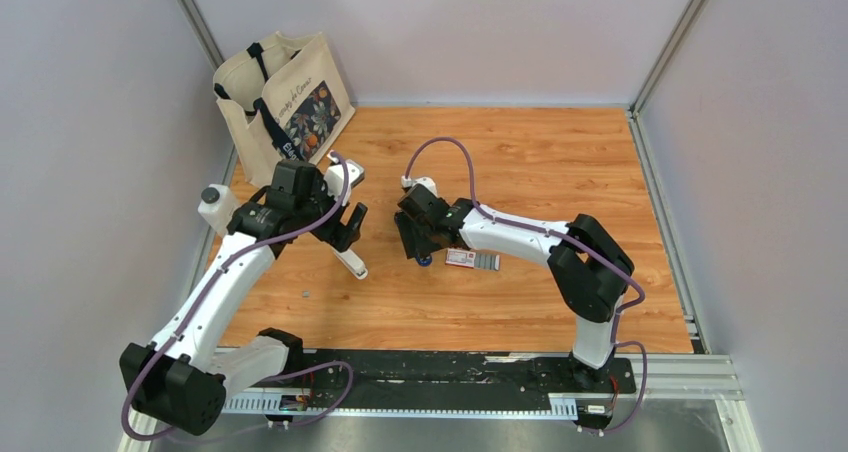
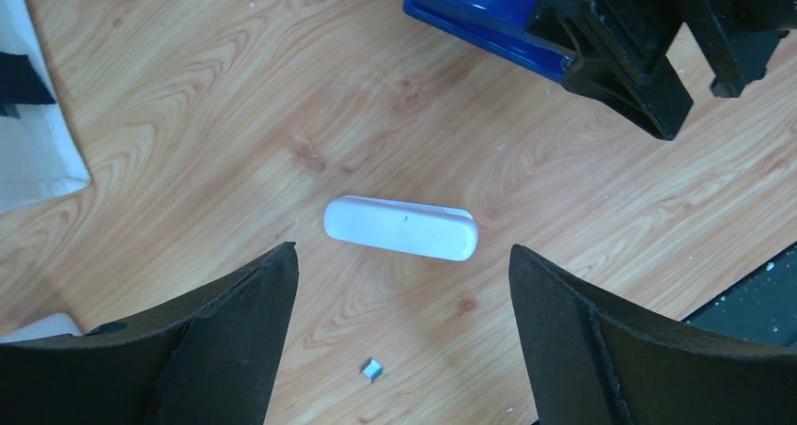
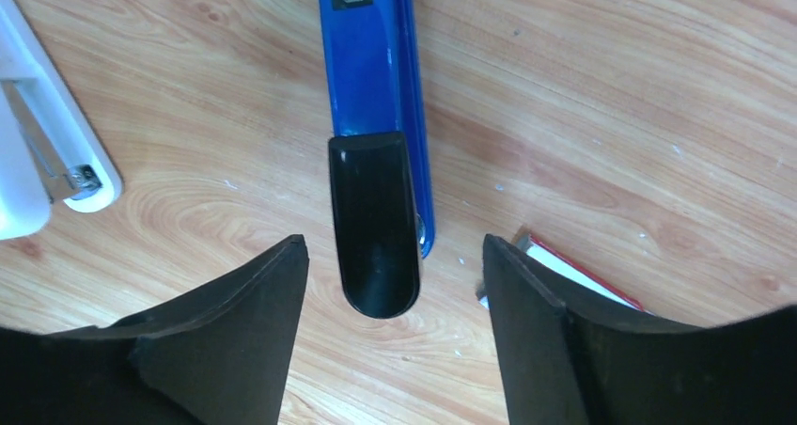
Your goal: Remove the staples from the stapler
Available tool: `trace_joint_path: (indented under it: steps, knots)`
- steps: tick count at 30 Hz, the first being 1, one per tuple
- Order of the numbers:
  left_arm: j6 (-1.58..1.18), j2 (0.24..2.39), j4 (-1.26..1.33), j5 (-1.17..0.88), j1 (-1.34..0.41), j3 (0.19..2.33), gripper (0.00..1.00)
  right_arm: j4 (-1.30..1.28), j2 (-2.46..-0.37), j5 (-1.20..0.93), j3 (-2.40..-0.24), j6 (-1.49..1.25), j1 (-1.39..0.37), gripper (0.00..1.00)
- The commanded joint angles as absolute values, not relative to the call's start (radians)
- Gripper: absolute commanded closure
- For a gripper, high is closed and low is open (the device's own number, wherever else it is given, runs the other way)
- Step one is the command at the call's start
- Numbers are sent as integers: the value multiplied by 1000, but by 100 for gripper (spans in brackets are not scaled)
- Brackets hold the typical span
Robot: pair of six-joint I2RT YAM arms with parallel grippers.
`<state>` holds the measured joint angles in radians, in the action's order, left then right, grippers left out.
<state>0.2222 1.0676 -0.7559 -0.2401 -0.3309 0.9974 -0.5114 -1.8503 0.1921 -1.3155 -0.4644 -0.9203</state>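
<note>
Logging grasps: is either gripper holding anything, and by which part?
Nothing is held. The right gripper stands open around the stapler, clear of it; the left gripper open over the white bar.

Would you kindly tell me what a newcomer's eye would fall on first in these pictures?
The slim bright-blue stapler with a black inner part stands out first, lying on the orange wooden table between the open fingers of the right end effector. Next comes the white rounded plastic bar, seen between the left end effector's open fingers. A cream canvas tote bag stands at the far left corner.
</note>
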Motion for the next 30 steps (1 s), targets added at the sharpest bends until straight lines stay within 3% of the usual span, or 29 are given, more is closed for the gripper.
trace_joint_path:
  steps: [1,3,5,9,12,14,16,17,18,19,20,21,23,24,27,28,30]
  knots:
    - [239,1037,-784,-225,-302,1043,9,-557,-1839,262,-1376,-460,-925,23]
    - [236,1026,-791,-218,-299,1049,8,-581,-1810,322,-1399,-446,-925,1]
    - [227,1019,-798,-190,-299,1058,5,-569,-1752,400,-1434,-509,-923,0]
    - [198,1017,-837,-132,-298,1103,0,-485,-1713,206,-1418,-410,-874,0]
    - [190,1020,-870,-98,-298,1121,0,-428,-1700,225,-1369,-321,-862,2]
    - [198,1003,-873,-92,-298,1108,1,-370,-1674,230,-1332,-295,-867,28]
    - [213,988,-847,-72,-298,1072,13,-403,-1672,261,-1356,-288,-873,55]
    - [218,988,-842,-45,-298,1066,32,-466,-1681,264,-1377,-287,-880,61]
    - [228,991,-845,-38,-299,1063,41,-504,-1712,255,-1408,-285,-887,68]
    - [230,997,-850,-31,-298,1065,51,-540,-1729,255,-1451,-287,-893,88]
    - [233,999,-853,-23,-298,1068,74,-601,-1745,262,-1474,-294,-903,97]
    - [235,1000,-857,-21,-299,1071,84,-630,-1771,259,-1491,-304,-907,100]
    - [227,1000,-861,-15,-298,1071,100,-644,-1782,258,-1496,-316,-923,94]
    - [224,999,-864,-15,-298,1069,100,-644,-1790,247,-1494,-319,-926,90]
    - [213,989,-862,-21,-298,1063,100,-655,-1810,248,-1500,-327,-940,63]
    - [213,989,-864,-23,-298,1063,97,-660,-1815,250,-1506,-330,-942,45]
    - [215,991,-876,-25,-298,1063,62,-675,-1836,239,-1522,-331,-943,43]
